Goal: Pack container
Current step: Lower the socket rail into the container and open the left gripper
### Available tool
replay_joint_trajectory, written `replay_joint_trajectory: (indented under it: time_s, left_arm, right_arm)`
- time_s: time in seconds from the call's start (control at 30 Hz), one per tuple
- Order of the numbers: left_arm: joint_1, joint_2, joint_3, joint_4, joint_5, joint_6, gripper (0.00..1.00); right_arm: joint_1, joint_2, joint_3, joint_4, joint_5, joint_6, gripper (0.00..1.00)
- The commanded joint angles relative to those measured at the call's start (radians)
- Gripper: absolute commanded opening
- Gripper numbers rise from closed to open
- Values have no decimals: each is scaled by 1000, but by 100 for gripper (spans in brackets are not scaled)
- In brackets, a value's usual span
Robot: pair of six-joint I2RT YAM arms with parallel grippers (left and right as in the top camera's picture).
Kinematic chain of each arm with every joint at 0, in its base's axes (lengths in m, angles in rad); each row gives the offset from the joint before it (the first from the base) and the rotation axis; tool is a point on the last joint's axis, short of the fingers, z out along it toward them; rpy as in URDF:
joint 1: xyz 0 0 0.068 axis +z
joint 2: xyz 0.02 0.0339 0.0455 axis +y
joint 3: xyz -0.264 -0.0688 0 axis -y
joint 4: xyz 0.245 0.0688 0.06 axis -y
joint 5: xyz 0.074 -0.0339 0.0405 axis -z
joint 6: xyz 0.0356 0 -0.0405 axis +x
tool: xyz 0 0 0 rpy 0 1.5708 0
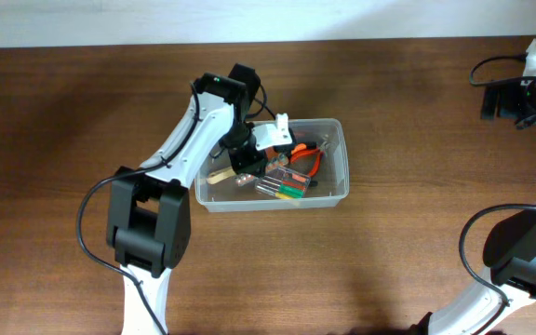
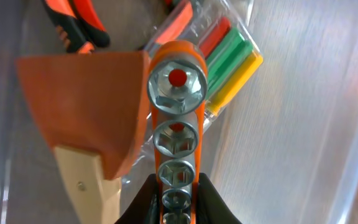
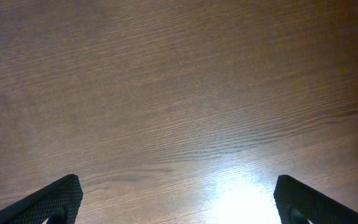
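The clear plastic container (image 1: 338, 158) sits mid-table. My left gripper (image 1: 246, 166) reaches down inside it near its middle. In the left wrist view that gripper (image 2: 176, 202) is shut on an orange socket rail (image 2: 176, 124) carrying several metal sockets, held over the container's floor. Under and beside the rail lie a wooden-handled scraper with an orange blade (image 2: 92, 112), orange-handled pliers (image 2: 79, 22) and a small clear case of green, yellow and red bits (image 2: 229, 62). My right gripper (image 3: 178, 199) is open and empty over bare table; the overhead view shows its arm at the far right.
The pliers (image 1: 307, 156) and the bit case (image 1: 287, 189) also show in the overhead view inside the container. Dark wooden table (image 1: 417, 242) surrounds it. The right arm's base (image 1: 519, 251) is out of view below the bottom edge.
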Motion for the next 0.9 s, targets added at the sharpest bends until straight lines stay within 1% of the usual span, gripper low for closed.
replay_joint_trajectory:
  time_s: [0.0, 0.03, 0.07, 0.1, 0.37, 0.43, 0.7, 0.8, 0.87]
  left_arm:
    - [2, 10, -18, 13, 7, 15, 11]
    - [2, 10, -18, 16, 7, 15, 13]
    - [2, 10, -18, 18, 8, 15, 19]
    - [2, 10, -18, 21, 8, 15, 20]
    - [2, 10, -17, 39, 8, 15, 22]
    - [2, 10, -17, 43, 8, 15, 29]
    - [2, 10, -17, 46, 7, 15, 30]
    - [2, 10, -2, 47, -37, 14, 30]
    - [2, 9, 42, 47, -120, -12, 38]
  right_arm:
    - [3, 4, -5, 3, -6, -4, 99]
    - [3, 4, -5, 3, -6, -4, 99]
    - [3, 4, -5, 3, -6, -4, 99]
    - [3, 4, -5, 3, -6, -3, 99]
    - [3, 4, -5, 3, -6, -3, 100]
    - [3, 4, -5, 3, -6, -4, 99]
    - [3, 4, -5, 3, -6, -4, 99]
    - [3, 4, -5, 3, -6, -3, 99]
    - [3, 4, -5, 3, -6, -4, 99]
